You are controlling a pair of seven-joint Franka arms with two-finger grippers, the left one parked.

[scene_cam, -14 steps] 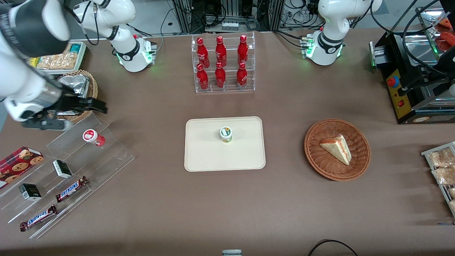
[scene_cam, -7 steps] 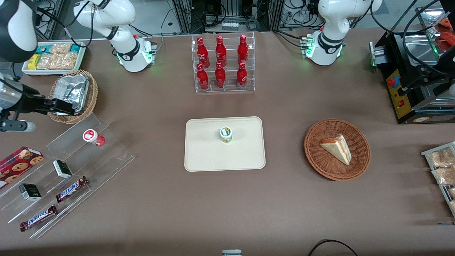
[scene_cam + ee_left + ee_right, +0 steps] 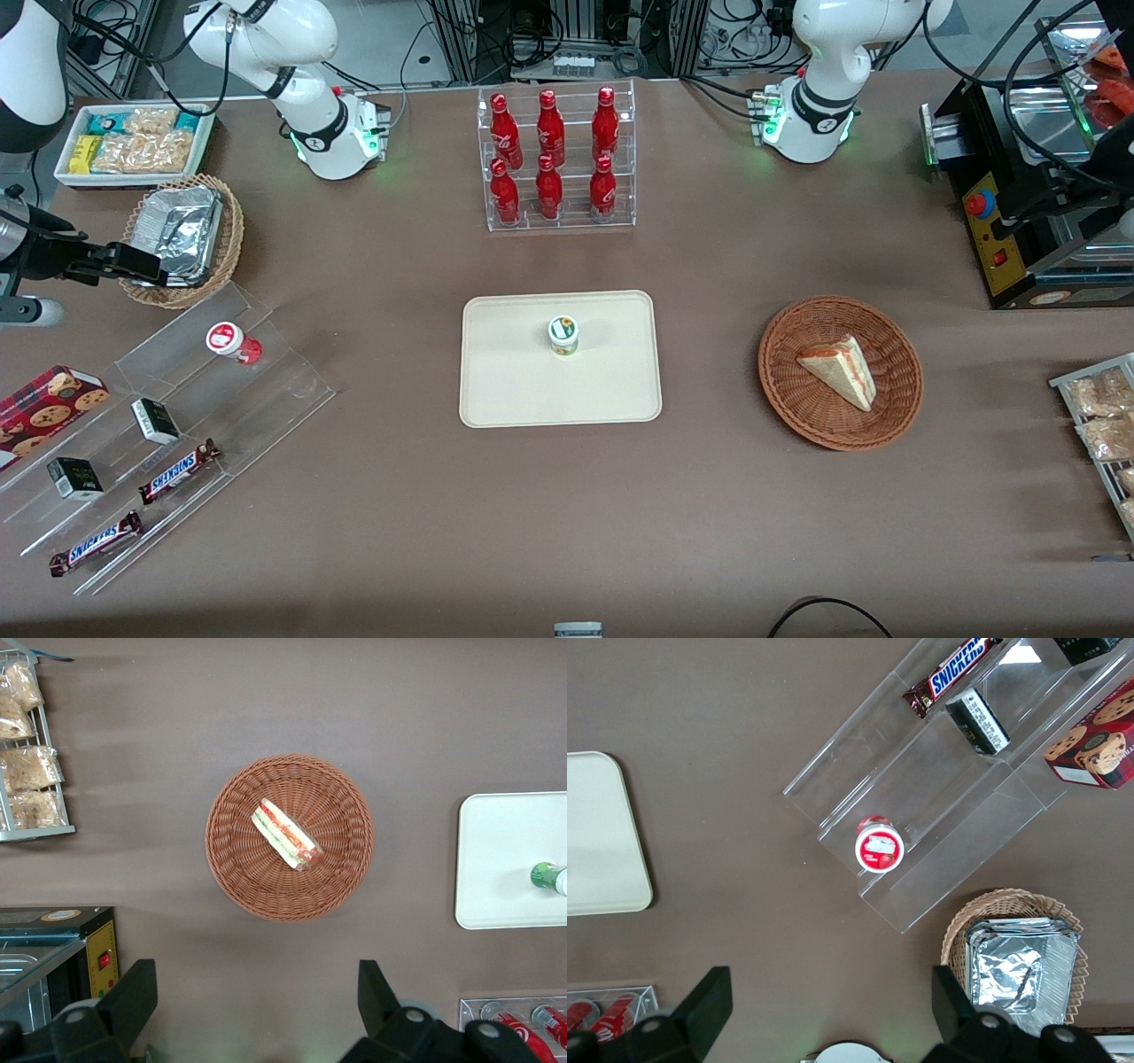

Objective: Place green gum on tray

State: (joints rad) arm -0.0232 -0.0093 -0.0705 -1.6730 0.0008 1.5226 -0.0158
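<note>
Standing upright on the tray, the green gum is sitting a little farther from the front camera than the tray's middle, its white lid with the green-and-orange label facing up; nothing is touching it. From the left wrist camera its green body and white lid are showing at the frame edge, on the same tray. The tray itself is lying flat on the brown tabletop, roughly midway along it.

Farther from the front camera than the tray, a clear rack of red bottles is standing. Toward the parked arm's end, a wicker basket is holding a wedge-shaped sandwich.

Toward the working arm's end, a stepped clear display stand is carrying a red gum bottle, small dark boxes and Snickers bars; a cookie box is lying beside it. Near the stand, a second wicker basket with a foil container is sitting.

The gripper is hanging at the working arm's end of the tabletop, over the edge of the foil basket and well apart from the tray. Its jaws are standing apart with nothing between them, as the right wrist camera is showing the two dark fingers spread wide.
</note>
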